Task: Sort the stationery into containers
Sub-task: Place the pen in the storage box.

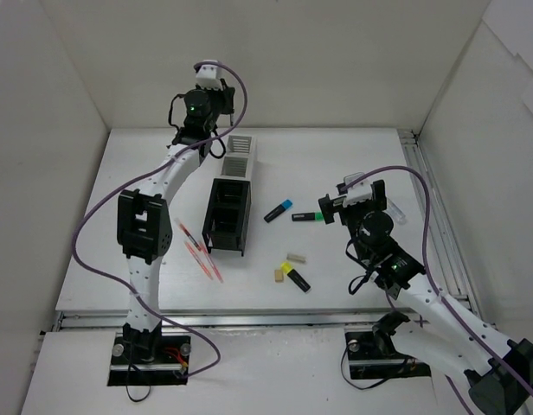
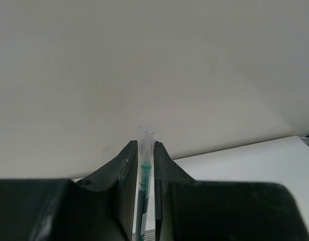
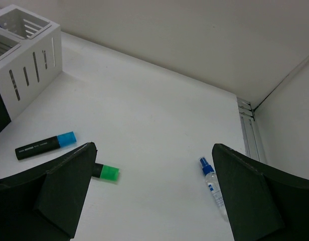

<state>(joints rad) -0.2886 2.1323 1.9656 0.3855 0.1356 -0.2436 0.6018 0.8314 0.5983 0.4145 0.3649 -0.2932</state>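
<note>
Left fingers (image 2: 125, 175): pinching thin, clear-capped pen (image 2: 146, 165), upright between them.
Right fingers (image 3: 69, 186): spread wide; nothing between them; green-capped highlighter (image 3: 109, 173) lying on table (image 3: 154, 115), well below.

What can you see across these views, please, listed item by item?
Containers: one row of four, two white far, two black near, centre-left.
Red pens: about three, left of the black boxes.
Highlighters: three, black with blue, green, yellow caps, right of the row.
Erasers: two, beige, by the yellow-capped highlighter.
Spray bottle: one, clear, blue top, far right.
Left gripper: shut on a clear green pen.
Right gripper: open.
</note>
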